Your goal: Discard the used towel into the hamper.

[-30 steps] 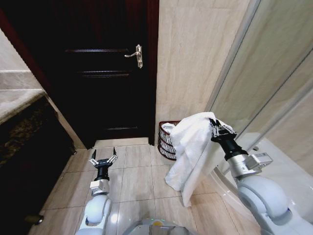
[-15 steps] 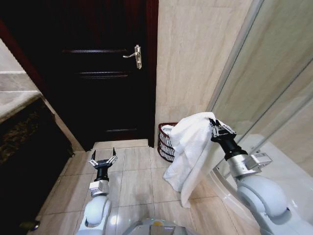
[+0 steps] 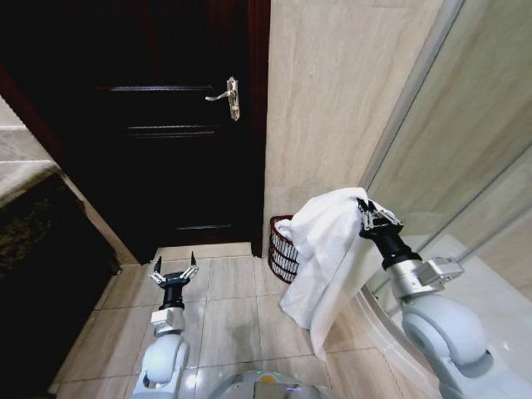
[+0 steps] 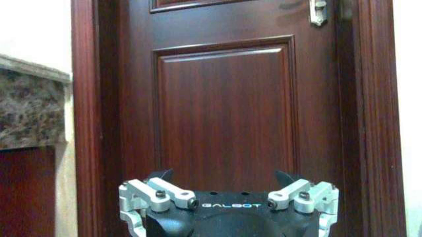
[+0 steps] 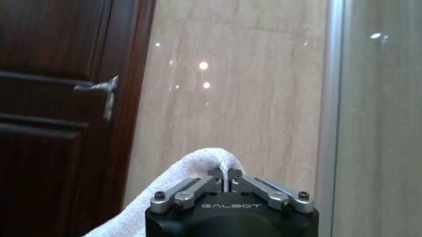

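A white towel hangs in long folds from my right gripper, which is shut on its top edge. In the right wrist view the towel bulges up between the closed fingers of the right gripper. The hamper, a dark reddish-brown openwork basket, stands on the floor against the wall, partly hidden behind the hanging towel. My left gripper is held low over the floor tiles in front of the door, open and holding nothing; it faces the door in the left wrist view.
A dark wooden door with a metal handle is ahead. A beige tiled wall runs beside it. A glass shower screen stands to the right. A dark cabinet with a stone counter is on the left. Floor tiles lie between.
The whole head view has shifted a little, so the camera has moved. The right gripper still holds the towel just above and in front of the hamper. The left arm is unchanged.
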